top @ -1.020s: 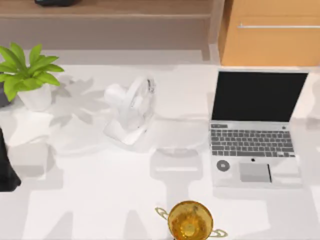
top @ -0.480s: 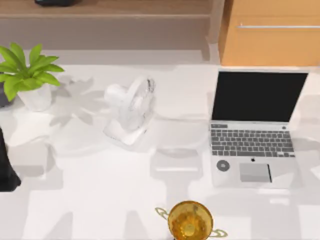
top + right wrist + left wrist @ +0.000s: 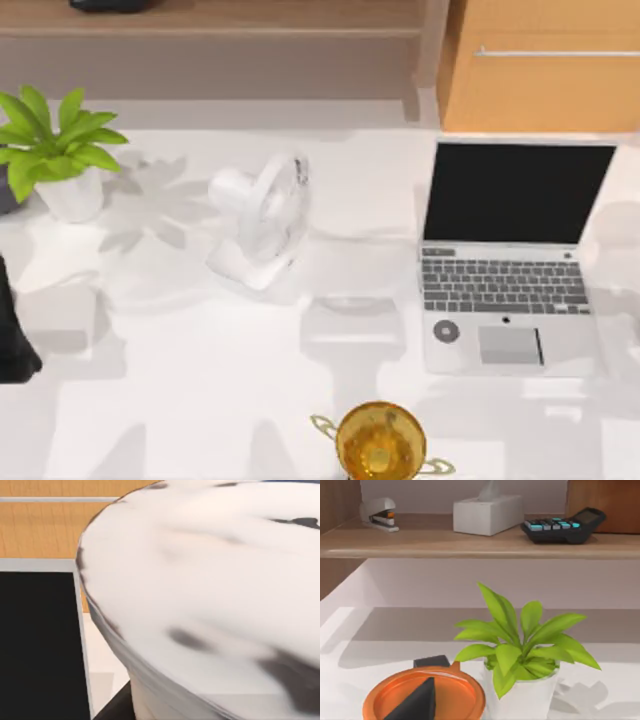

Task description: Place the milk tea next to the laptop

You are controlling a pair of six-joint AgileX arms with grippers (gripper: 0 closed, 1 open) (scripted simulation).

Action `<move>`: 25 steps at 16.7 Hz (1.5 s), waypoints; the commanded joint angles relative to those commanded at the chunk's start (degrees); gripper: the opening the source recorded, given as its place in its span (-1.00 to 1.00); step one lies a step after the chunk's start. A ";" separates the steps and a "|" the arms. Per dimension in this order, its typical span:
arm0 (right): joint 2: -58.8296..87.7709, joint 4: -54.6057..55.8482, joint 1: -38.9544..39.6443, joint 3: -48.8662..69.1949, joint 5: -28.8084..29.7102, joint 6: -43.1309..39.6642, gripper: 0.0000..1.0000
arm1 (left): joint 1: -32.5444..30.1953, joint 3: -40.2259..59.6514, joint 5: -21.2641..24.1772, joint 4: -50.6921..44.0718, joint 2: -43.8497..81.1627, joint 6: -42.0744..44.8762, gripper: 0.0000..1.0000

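Starting at the right gripper (image 3: 114, 709), we see just a dark sliver of it low in the right wrist view, and we cannot tell how its grip stands. Pressed close above that sliver is the milk tea (image 3: 210, 580), a wide white round cup with dark blotches, taking up the centre and right of that frame. To the left of the cup stands the black screen of the silver-grey laptop (image 3: 510, 260), and behind both is the orange-brown wooden cabinet (image 3: 545, 70).

In the top view the laptop sits open at the right of the white table (image 3: 200, 380), screen toward the upper edge, grey keyboard and pale trackpad below it, and a small round grey sticker left of the trackpad. At the bottom centre of that frame stands a golden two-handled cup (image 3: 380, 442), apart from the laptop. A white desk fan (image 3: 262, 215) stands left of centre, and a green leafy plant in a white pot (image 3: 55, 150) is at the upper left.

The left arm (image 3: 12, 335) rests at the left edge of the top view. We cannot tell how the left gripper (image 3: 417, 702) is set. It shows as a dark wedge over an orange round disc (image 3: 455, 695) at the lower left of the left wrist view, just beside the plant's pot. Above, a wooden shelf (image 3: 445, 542) carries a grey stapler (image 3: 380, 512), a white tissue box (image 3: 487, 512) and a black calculator (image 3: 565, 525).
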 joint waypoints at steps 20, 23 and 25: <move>14.61 20.65 -0.09 -1.34 0.19 0.02 -1.00 | 0.00 0.00 0.00 0.00 0.00 0.00 1.00; 16.99 20.61 -0.08 -3.01 0.18 0.09 -1.00 | 0.00 0.00 0.00 0.00 0.00 0.00 1.00; 17.21 20.44 -0.08 -3.23 0.17 0.09 -1.00 | 0.00 0.00 0.00 0.00 0.00 0.00 1.00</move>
